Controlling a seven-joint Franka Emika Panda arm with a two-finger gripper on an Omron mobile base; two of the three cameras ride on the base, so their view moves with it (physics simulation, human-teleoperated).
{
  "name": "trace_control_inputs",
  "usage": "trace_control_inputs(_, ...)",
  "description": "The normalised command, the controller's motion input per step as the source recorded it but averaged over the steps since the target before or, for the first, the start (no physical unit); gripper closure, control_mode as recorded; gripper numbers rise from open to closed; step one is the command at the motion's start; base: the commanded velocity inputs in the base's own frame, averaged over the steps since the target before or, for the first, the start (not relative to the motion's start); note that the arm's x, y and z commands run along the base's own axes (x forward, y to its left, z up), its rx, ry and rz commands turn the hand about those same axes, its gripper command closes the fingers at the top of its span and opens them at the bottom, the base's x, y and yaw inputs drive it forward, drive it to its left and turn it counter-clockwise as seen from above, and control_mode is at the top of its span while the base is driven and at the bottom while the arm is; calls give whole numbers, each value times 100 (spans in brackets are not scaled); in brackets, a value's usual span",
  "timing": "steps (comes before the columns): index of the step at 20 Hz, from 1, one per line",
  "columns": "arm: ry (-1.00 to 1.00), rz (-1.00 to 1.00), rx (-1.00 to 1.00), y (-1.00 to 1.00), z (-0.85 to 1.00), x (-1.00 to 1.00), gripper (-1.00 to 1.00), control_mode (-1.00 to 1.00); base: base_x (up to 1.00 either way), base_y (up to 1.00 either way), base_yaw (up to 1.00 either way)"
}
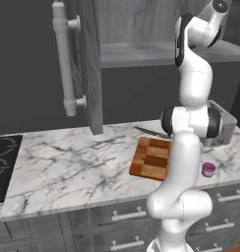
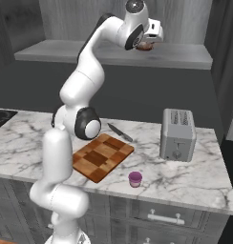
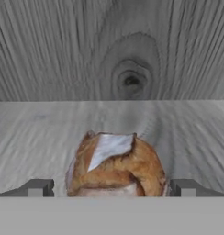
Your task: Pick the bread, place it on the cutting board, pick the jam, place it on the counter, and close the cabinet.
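I am straddling the small round brown bread roll with spread gripper; centring the roll before pinching seems wise.

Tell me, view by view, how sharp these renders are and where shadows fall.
Left base view: even flat light, the counter veins crisp, cabinet underside dark. Right base view: sharp, no clear shadow under the jam or beside the toaster. Hand view: the bread and wood grain look soft and smeared.
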Motion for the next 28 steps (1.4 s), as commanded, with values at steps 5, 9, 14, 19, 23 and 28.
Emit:
trace_control_inputs(5,0,0,0,-1,0,8,-100,-100,0,0,0)
trace_control_inputs(9,2,0,0,0,0,1,-100,-100,0,0,0)
trace_control_inputs(14,6,0,0,0,-6,0,-100,-100,0,0,0)
trace_control_inputs(19,4,0,0,0,-8,7,-100,-100,0,0,0)
trace_control_inputs(23,0,0,0,0,-6,19,-100,-100,0,0,0)
trace_control_inputs(28,0,0,-2,0,-10,16,100,-100,0,0,0)
